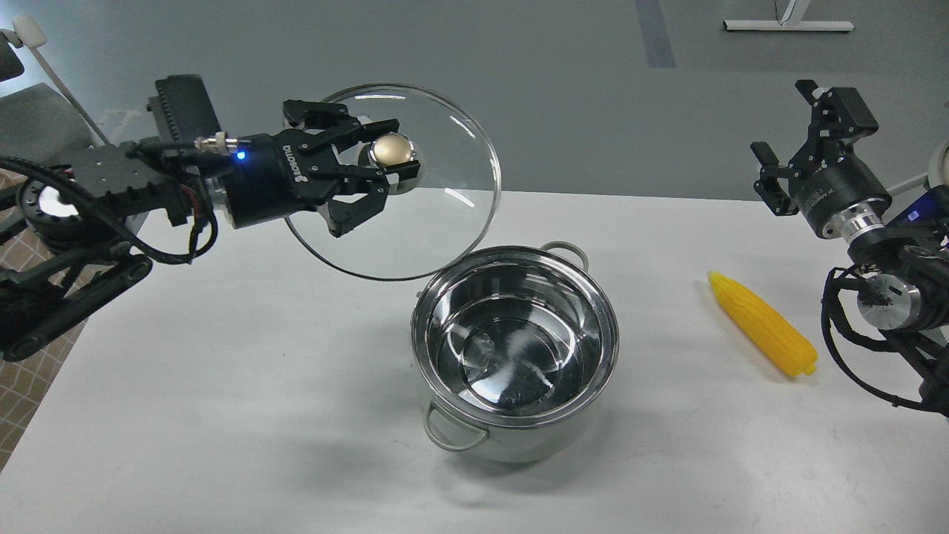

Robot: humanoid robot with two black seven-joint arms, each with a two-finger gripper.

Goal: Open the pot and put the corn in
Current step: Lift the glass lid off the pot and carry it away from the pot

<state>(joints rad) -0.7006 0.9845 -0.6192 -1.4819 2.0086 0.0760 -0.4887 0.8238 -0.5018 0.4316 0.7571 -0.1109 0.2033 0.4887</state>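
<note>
The shiny steel pot [515, 348] stands open in the middle of the white table, its mirror-like inside empty. My left gripper [378, 167] is shut on the gold knob [391, 150] of the round glass lid [445, 222] and holds the lid tilted in the air, above and to the left of the pot. The yellow corn cob [764, 334] lies on the table to the right of the pot. My right gripper [793, 137] is open and empty, raised above the table's far right, beyond the corn.
The white table [222, 371] reaches left and forward of the pot. A grey chair [30, 111] and a checked cloth [22, 356] stand off the table's left side. Grey floor lies beyond the far edge.
</note>
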